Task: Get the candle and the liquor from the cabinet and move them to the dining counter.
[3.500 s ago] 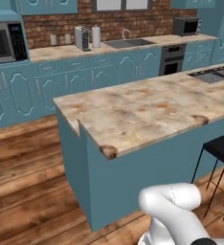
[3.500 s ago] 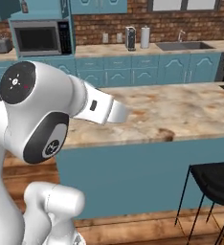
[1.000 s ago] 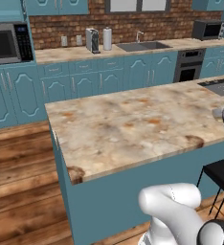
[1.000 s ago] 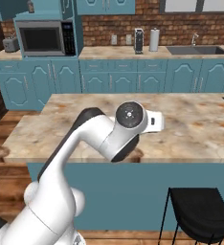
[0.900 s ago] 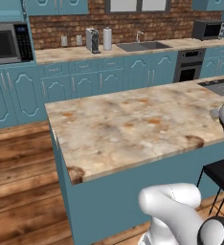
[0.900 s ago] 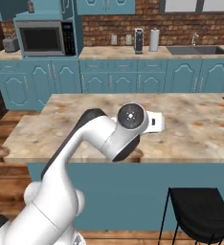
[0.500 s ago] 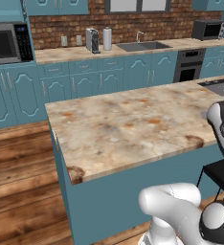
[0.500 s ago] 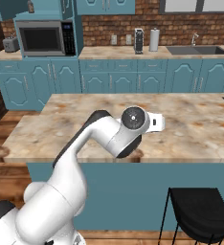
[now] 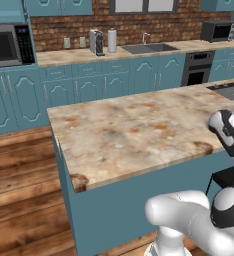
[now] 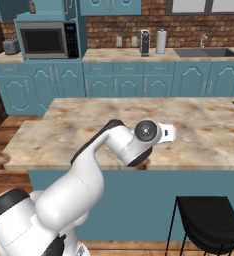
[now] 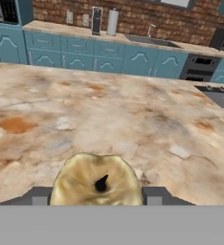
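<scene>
Arm now swung out over the dining counter (image 10: 199, 125), its gripper (image 11: 97, 195) clenched around the candle (image 11: 95, 181), a small, light, rigid piece of wax best held by its sides

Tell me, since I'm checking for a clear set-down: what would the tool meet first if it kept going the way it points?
Likely the dining counter's marble top. The tool, closed on the candle, looks slightly down across it; depth is unclear.

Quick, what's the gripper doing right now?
Gripper: jaws closed on the candle, held over the dining counter.
</scene>
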